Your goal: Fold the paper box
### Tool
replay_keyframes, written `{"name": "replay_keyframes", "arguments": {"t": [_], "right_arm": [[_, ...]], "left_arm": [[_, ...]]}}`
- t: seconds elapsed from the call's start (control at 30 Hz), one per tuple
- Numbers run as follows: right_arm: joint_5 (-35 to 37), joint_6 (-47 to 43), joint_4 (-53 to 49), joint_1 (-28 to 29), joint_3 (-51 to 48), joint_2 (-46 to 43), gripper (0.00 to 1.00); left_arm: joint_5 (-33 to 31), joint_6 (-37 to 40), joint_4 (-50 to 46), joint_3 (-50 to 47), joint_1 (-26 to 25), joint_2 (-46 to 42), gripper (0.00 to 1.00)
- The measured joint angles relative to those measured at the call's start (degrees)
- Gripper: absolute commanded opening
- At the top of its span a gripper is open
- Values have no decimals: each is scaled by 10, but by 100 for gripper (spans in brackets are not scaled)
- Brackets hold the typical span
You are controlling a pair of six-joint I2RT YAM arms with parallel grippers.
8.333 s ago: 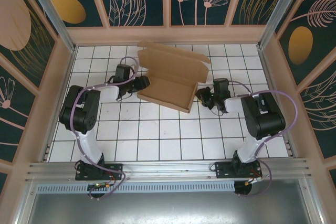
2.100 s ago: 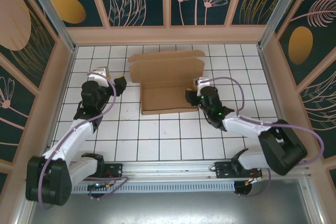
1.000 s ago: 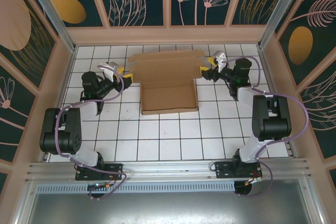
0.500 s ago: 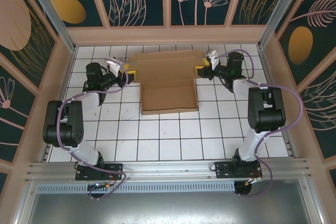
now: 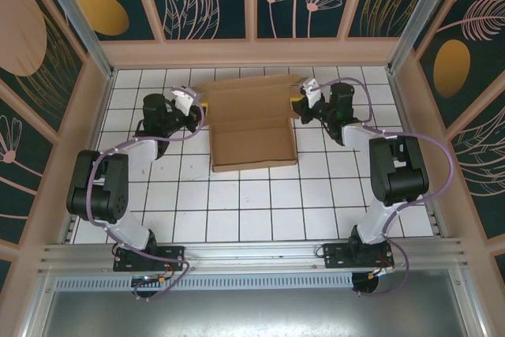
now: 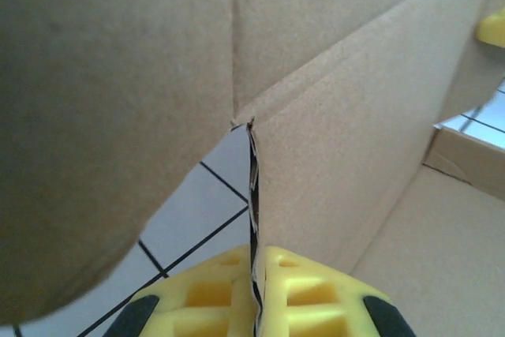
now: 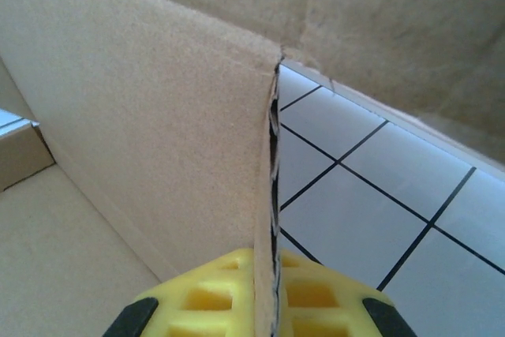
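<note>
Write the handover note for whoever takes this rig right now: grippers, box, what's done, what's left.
Left gripper: shut on the paper box, pinching a cardboard panel edge at its left end.
Right gripper: shut on a panel edge at the box's right end.
Box: mid-table on the white tiles, shallow tray nearer the arms, lid open on the far side.
Done: tray formed, both ends gripped.
Left: probably fold the lid over and tuck it shut.

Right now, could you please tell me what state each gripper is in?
Left gripper: shut on the paper box, pinching a flap edge.
Right gripper: shut on the paper box, pinching a flap edge.
</note>
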Motion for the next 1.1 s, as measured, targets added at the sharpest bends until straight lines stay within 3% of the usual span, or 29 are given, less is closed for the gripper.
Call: {"name": "replay_keyframes", "arguments": {"t": [0.13, 0.23, 0.37, 0.57, 0.83, 1.03, 1.1], "right_arm": [[81, 44, 28, 38, -35, -24, 0], [181, 83, 41, 77, -40, -30, 0], [339, 134, 68, 144, -44, -30, 12], [503, 198, 102, 216, -42, -16, 18], [565, 249, 102, 229, -22, 17, 17], [566, 250, 114, 226, -30, 11, 6], [551, 257, 119, 220, -45, -1, 5]], "left_arm": [[-77, -47, 21, -15, -14, -9, 3], [-140, -80, 29, -26, -31, -19, 7], [-207, -143, 53, -41, -47, -24, 16], [-270, -218, 75, -47, -66, -24, 26], [-305, -277, 96, -56, -88, -25, 30], [-315, -276, 96, -83, -89, -62, 15], [-309, -281, 104, -96, -91, -75, 15]]}}
